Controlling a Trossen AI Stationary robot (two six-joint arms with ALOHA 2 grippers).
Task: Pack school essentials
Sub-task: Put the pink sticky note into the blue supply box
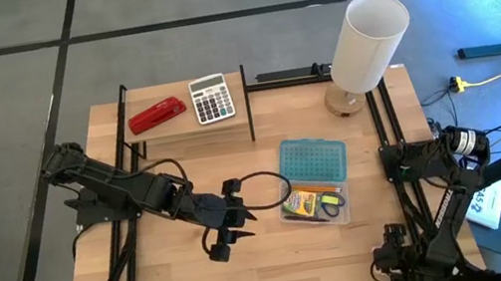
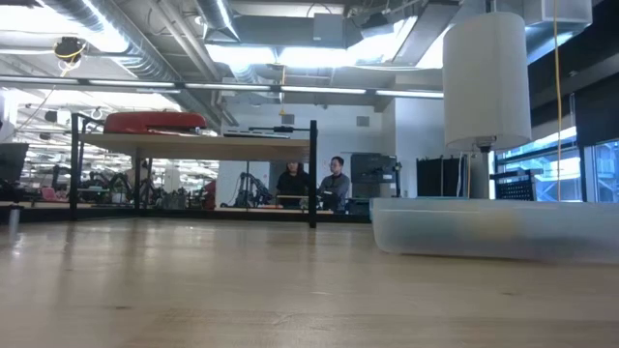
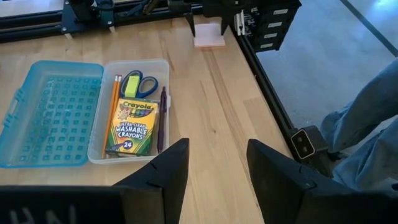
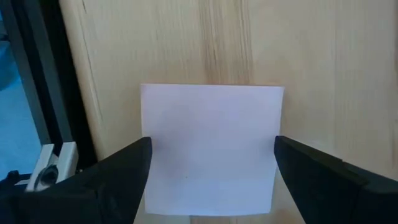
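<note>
A clear pencil case (image 3: 127,65) lies on the table with its blue lid (image 1: 313,161) swung open beside it. In it lie a yellow-green crayon box (image 3: 133,127), blue-handled scissors (image 3: 144,85), a small yellow piece (image 3: 130,84), orange pencils (image 3: 112,112) and a dark pen (image 3: 161,118). The pink square note pad (image 4: 211,124) lies flat near the table's right edge, also seen as the pad (image 3: 208,37) from the left wrist. My right gripper (image 4: 212,143) is open, a finger on either side of the pad. My left gripper (image 3: 217,168) is open over bare table, left of the case.
A low shelf (image 1: 190,130) at the far edge carries a red stapler (image 1: 157,115) and a grey calculator (image 1: 212,98). A white lamp (image 1: 366,41) stands at the far right corner. Bare wood lies near the table's near edge. People sit in the room behind (image 2: 314,184).
</note>
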